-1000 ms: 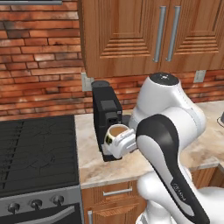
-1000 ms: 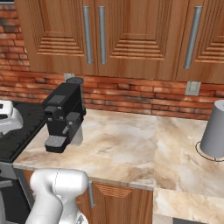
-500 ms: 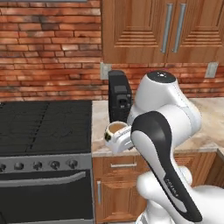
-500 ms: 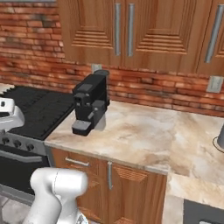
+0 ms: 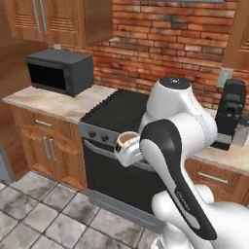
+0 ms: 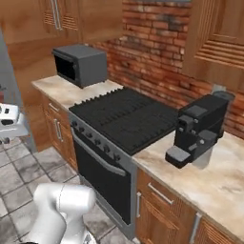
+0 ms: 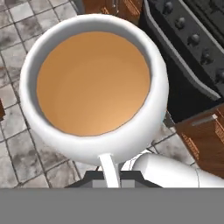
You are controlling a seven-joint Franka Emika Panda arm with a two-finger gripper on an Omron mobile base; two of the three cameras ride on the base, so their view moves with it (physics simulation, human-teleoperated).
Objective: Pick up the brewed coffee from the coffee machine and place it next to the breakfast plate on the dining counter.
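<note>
The brewed coffee [image 5: 127,140] is a small white mug of brown liquid, held in the air in front of the black stove and above the tiled floor. My gripper [image 5: 128,151] is shut on its handle from the side. In the hand view the mug [image 7: 94,87] is seen from above, with its handle running down between my gripper [image 7: 109,176] fingers. The coffee machine [image 5: 232,115] stands on the marble worktop right of the stove, behind the arm, its drip base [image 6: 178,156] bare. The breakfast plate and the dining counter are out of view.
A black stove [image 5: 120,111] with an oven front [image 6: 100,175] sits between two worktops. A dark microwave [image 5: 59,71] stands on the left worktop [image 6: 59,89]. Wooden cabinets hang above, against a brick wall. Grey tiled floor [image 5: 44,214] spreads to the lower left.
The base has turned, so the whole scene slid right: the coffee machine is now at the far right of the left base view, and the microwave appeared. The mug stays in my gripper.
</note>
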